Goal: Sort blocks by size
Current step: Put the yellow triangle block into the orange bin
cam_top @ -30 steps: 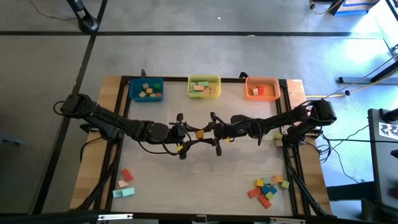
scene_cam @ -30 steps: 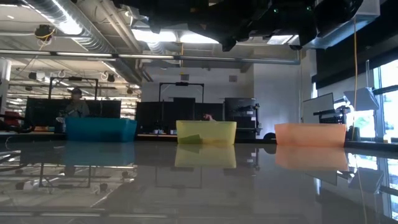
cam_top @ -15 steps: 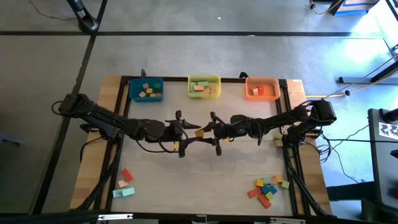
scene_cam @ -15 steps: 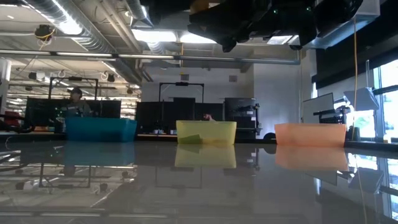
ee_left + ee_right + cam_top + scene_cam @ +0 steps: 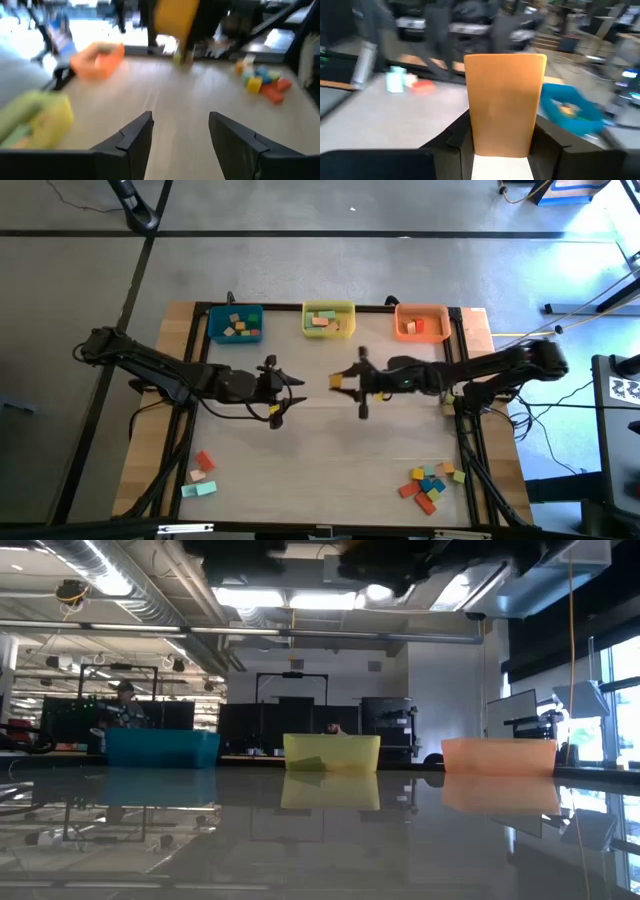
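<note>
One tan-orange block (image 5: 504, 105) sits clenched in the right claw (image 5: 343, 381), held above mid-surface, short of the yellow bin (image 5: 328, 319) at the far edge. Block looks flat-faced, rectangular, plain. Risk: the grip covers only its lower sides, so a quick swing could twist or drop it; a wrong-bin release would spoil the sort. Left claw (image 5: 280, 392) hangs released, empty, mid-surface. Loose blocks (image 5: 430, 482) wait near the right corner.

Both arms are dark, nearly black, built of slim jointed links with thin black cables looping alongside. The left arm (image 5: 170, 375) shows a small yellow mark near its wrist. The fingers (image 5: 132, 140) are matte black, wedge-shaped.
</note>
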